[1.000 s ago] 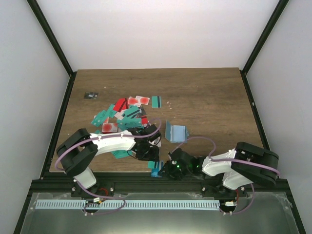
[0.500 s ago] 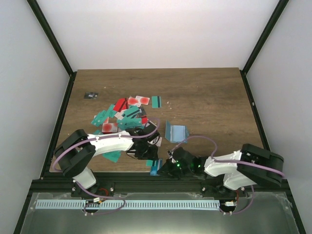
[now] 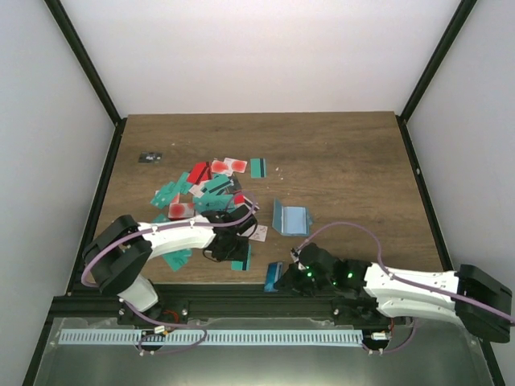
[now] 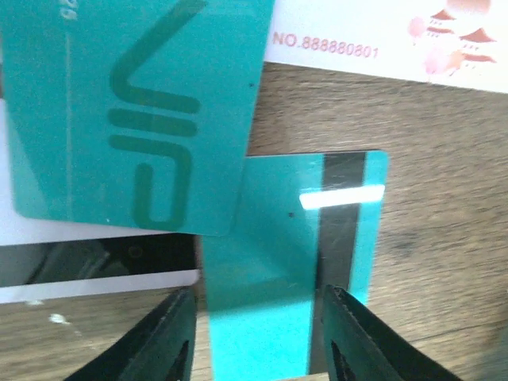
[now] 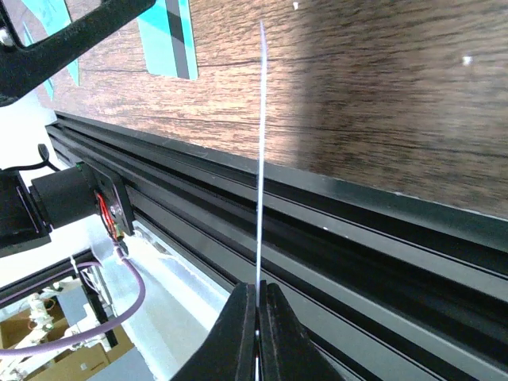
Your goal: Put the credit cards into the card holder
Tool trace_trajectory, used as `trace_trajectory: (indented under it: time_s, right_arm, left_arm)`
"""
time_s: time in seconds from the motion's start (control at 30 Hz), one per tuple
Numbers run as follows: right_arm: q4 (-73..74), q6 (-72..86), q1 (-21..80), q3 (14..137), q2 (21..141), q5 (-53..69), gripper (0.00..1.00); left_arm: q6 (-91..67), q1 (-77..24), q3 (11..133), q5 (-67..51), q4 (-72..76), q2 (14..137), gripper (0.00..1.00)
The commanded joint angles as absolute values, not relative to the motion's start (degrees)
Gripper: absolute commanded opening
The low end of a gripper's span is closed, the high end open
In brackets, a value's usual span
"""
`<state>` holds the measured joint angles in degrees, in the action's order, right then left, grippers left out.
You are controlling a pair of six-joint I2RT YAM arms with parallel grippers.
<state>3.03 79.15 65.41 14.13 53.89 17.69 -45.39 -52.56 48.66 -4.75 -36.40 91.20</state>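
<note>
Several credit cards, teal, red and white-pink, lie in a pile (image 3: 205, 189) left of centre. The card holder (image 3: 291, 217), a blue-teal folder, lies open to the right of the pile. My left gripper (image 3: 236, 249) (image 4: 258, 298) is open and low over the wood. Its right finger is over the black stripe of a teal card and its left finger is beside the card, with a thin gap on the left side. My right gripper (image 3: 282, 279) (image 5: 258, 298) is shut on a blue-teal card (image 3: 271, 278), which appears edge-on as a thin line (image 5: 260, 159) over the table's front edge.
A black rail (image 3: 241, 299) (image 5: 357, 230) runs along the near edge. A small dark object (image 3: 150, 157) lies at the far left. Beside the left fingers lie a teal logo card (image 4: 127, 111) and a white numbered card (image 4: 373, 40).
My right gripper closed on the blue-teal card and carried it a little to the right, the arm stretching out low. My left gripper slid left and slightly away from me over the striped teal card, jaws narrowing.
</note>
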Motion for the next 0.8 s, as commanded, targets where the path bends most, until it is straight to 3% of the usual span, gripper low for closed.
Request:
trace_trajectory:
  time_s: [0.0,0.17,0.43,0.67,0.77]
  right_arm:
    - [11.47,74.44,64.10,16.66,50.32,16.22,0.01]
    - [16.12,65.80,58.10,22.56,48.79,19.62,0.01]
    - [22.73,51.08,43.23,33.70,48.23,29.11,0.01]
    - [23.70,40.27,28.17,41.38,53.07,38.58,0.01]
    - [19.69,38.89,22.49,42.58,54.97,44.26,0.01]
  left_arm:
    - [-46.49,-51.99,47.99,0.53,-45.11,92.18,0.50]
    - [-46.75,-51.98,55.02,1.84,-50.11,87.24,0.65]
    - [-45.51,-51.94,69.03,2.30,-55.36,75.99,0.67]
    - [-36.91,-50.56,73.17,-1.18,-43.84,72.18,0.77]
    - [-32.74,-45.49,71.80,-10.03,-37.55,72.16,0.78]
